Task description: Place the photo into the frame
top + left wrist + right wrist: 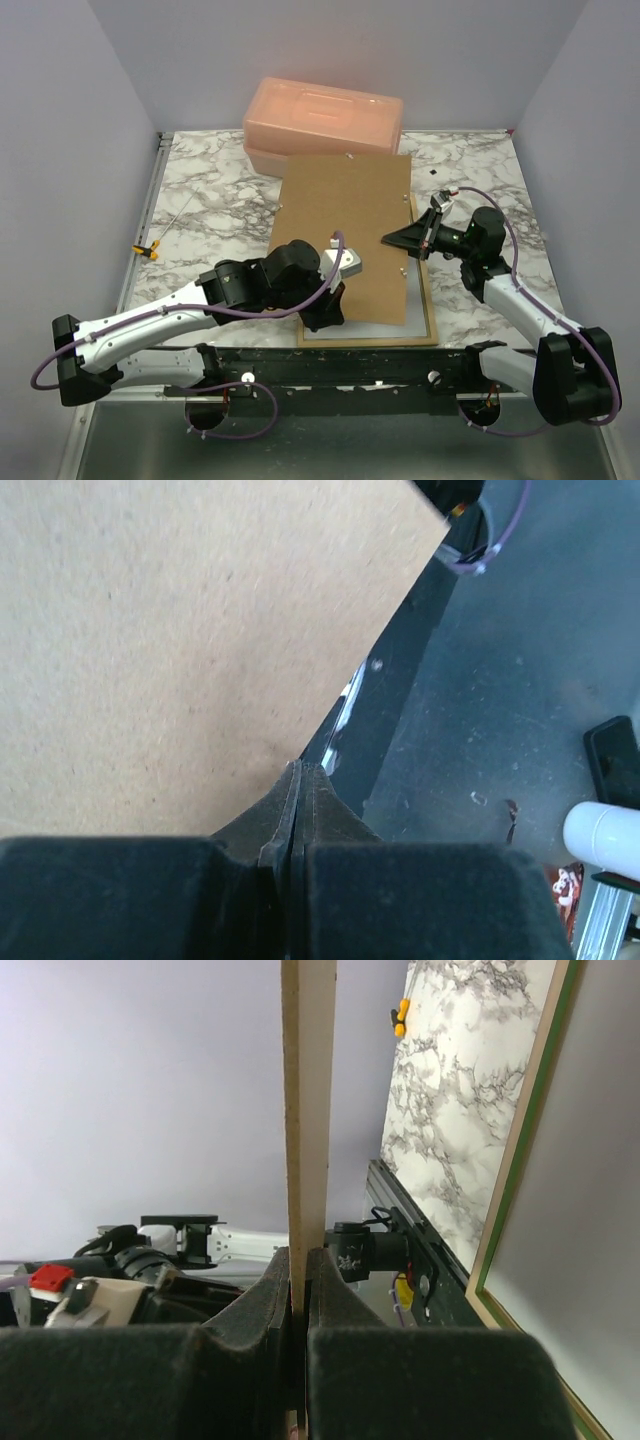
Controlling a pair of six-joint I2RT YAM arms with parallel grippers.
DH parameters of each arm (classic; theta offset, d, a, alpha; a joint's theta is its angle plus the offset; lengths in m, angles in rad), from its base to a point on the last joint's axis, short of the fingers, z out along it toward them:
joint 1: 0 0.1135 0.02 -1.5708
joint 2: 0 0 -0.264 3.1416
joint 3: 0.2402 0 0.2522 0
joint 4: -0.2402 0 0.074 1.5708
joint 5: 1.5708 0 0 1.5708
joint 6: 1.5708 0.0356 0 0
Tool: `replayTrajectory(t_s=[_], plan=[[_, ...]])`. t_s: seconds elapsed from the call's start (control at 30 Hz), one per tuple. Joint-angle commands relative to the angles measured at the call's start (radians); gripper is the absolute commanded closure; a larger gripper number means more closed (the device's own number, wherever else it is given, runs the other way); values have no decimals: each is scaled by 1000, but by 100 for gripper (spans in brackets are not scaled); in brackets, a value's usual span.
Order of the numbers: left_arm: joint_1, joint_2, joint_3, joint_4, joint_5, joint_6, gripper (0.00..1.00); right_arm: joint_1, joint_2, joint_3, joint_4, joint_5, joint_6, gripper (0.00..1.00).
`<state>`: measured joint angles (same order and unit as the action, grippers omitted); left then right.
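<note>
We see the right gripper (pixel 298 1256) clamped on the 3 o'clock edge of the brown backing board (pixel 345 230), its jaws closed down to the board's thickness. In the right wrist view the board stands edge-on between the pads.

The left gripper (pixel 298 772) sits near the middle of the board's 6 o'clock edge. Its jaws are pressed fully together and its tips meet the board's edge. None of the board is pinched between them.

The frame (pixel 430 312) lies flat on the marble table (pixel 215 200) under the board. Its pale wood rails show past the board from 3 to 6 o'clock, and a green strip runs along the rail's inner side. Inside the frame lies a pale grey sheet (pixel 350 333). We cannot tell whether it is the photo, as no printed side shows.

A peach plastic box (pixel 325 115) stands at 12 o'clock, just beyond the board.
</note>
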<state>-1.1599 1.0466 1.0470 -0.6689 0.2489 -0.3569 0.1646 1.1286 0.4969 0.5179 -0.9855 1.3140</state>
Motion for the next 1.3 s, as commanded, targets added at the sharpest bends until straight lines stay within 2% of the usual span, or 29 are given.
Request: replayTrajectory(t_s=[0.0,0.13,0.27,0.37,0.5,0.63,0.9,1.1,1.27], plan=[[-9,-9,46,142,61,-19,100,7,-35,35,6,-26,-38,100],[-9,-28,68,229,75,-45,100,8,-45,34,-46,-34,-96,99],[-4,-39,115,244,-64,-83,99,7,-54,32,-91,-46,-143,100],[28,-50,145,210,-193,-131,93,7,-62,34,-125,-57,-185,100],[140,-88,138,141,-301,-217,83,7,-66,42,-197,-70,-246,100],[307,-153,74,84,-270,-298,72,2,-69,30,-202,-96,-246,100],[538,-169,-46,-105,-297,-305,72,-38,-76,36,-238,-150,-265,100],[661,-152,-165,-98,-257,-258,74,-88,-79,40,-293,-193,-301,100],[728,-111,-253,-27,-189,-237,75,-147,-91,43,-323,-238,-313,100]])
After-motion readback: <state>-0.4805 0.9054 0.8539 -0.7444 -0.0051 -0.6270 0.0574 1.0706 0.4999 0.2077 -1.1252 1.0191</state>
